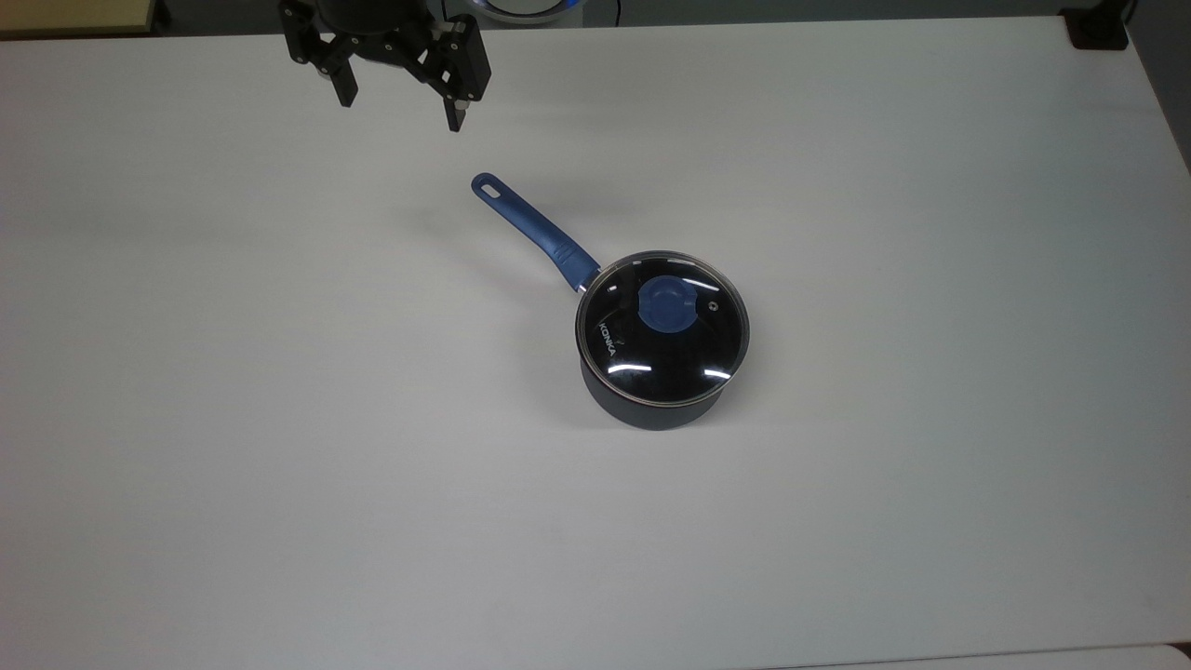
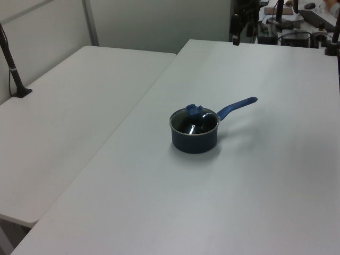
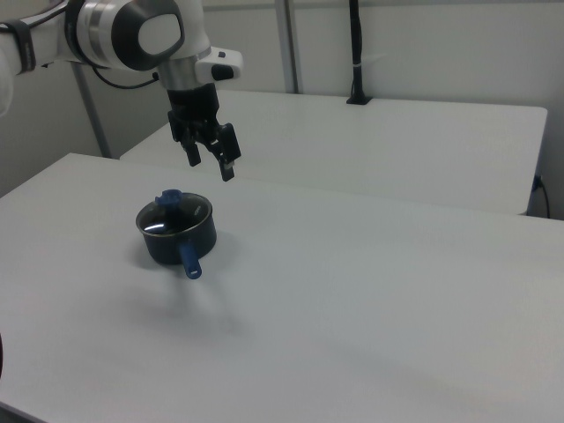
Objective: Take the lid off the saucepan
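The saucepan is seen standing near the middle of the white worktop. It is a small round pot, dark grey-black, and its long blue handle – with a hole at the end – is pointed toward the top view's upper left. The lid is seated flat on the pot: a clear glass disc with a metal rim, a blue knob at the centre, a small vent hole beside the knob, and white "KONKA" lettering near the rim.

The gripper is held in the air well apart from the pot, beyond the end of the handle; its jaws are spread and nothing is held between them.

A second white table is placed just beside the worktop at the left view's left – pale wall panels are seen behind it.
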Available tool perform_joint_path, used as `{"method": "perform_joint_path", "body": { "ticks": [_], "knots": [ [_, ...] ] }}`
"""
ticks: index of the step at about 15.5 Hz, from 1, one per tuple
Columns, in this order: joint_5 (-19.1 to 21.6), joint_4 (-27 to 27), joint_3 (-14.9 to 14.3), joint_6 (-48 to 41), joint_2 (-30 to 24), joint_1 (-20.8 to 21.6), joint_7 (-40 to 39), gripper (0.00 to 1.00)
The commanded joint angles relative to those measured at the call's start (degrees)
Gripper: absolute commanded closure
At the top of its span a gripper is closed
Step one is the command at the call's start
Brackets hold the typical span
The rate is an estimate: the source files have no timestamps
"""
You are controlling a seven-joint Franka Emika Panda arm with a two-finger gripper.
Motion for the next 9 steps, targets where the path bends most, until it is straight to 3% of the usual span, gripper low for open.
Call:
{"method": "perform_joint_path", "body": {
  "ticks": [1,9],
  "knots": [
    [-1.02,-2.46,0.57,-0.36,-1.72,-0.2,-0.75,0.0],
    [-0.58,-2.46,0.65,-0.01,-1.37,0.15,-0.66,0.0]
  ]
}}
